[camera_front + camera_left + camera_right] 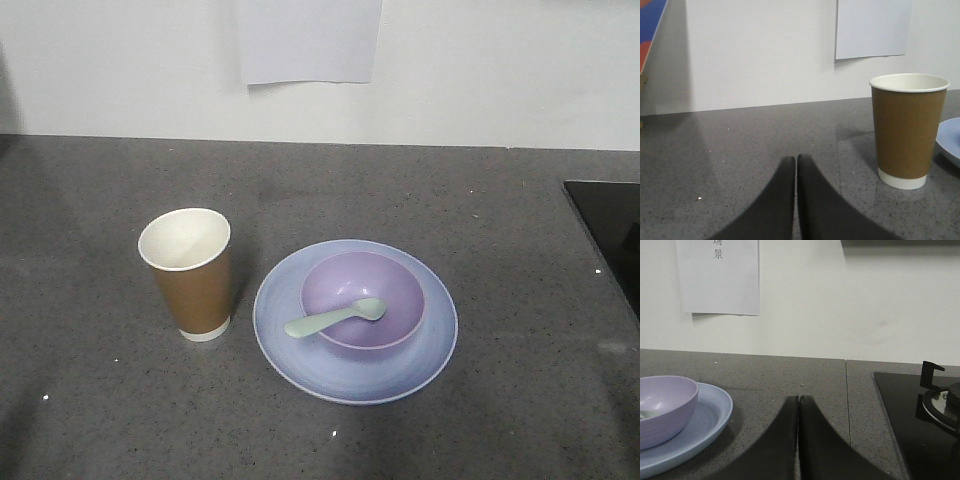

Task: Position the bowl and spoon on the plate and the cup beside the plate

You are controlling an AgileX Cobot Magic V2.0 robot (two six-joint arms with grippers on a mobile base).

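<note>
Both tools are pressed together, empty. The cup [908, 130] stands right of the left tool [796, 162]; plate [710, 422] and bowl [665, 407] lie left of the right tool [798, 402].

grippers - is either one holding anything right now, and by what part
Nothing is held. The left gripper and right gripper are both shut on nothing, fingertips together above bare counter.
</note>
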